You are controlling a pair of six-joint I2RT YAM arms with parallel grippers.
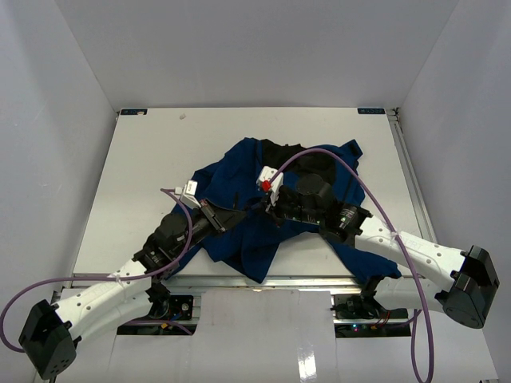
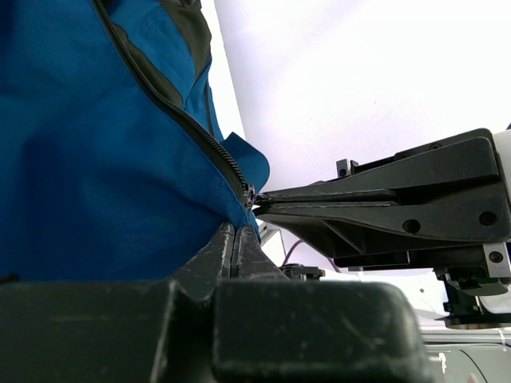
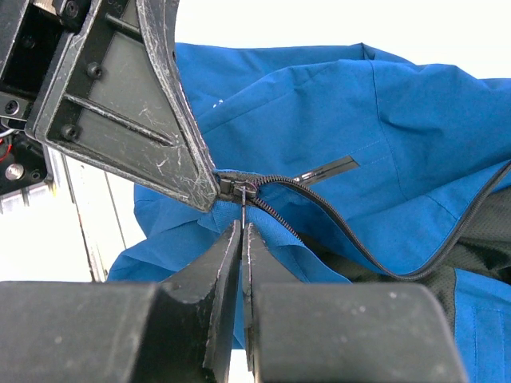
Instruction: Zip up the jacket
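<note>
The royal-blue jacket (image 1: 249, 243) lies crumpled mid-table, black lining showing at its far side. My left gripper (image 1: 237, 216) is shut on the jacket's bottom hem right beside the zipper's lower end; the blue cloth (image 2: 96, 159) fills the left wrist view above the closed fingers (image 2: 227, 251). My right gripper (image 1: 267, 207) is shut on the thin pull tab under the zipper slider (image 3: 238, 189). The slider sits at the bottom end. The zipper teeth (image 3: 343, 239) run open to the right over the black lining. The left gripper's finger (image 3: 160, 120) touches the slider from the left.
The white table (image 1: 136, 183) has walls on three sides. Purple cables (image 1: 375, 199) arch over both arms and the jacket. A metal rail (image 1: 407, 171) runs along the table's right edge.
</note>
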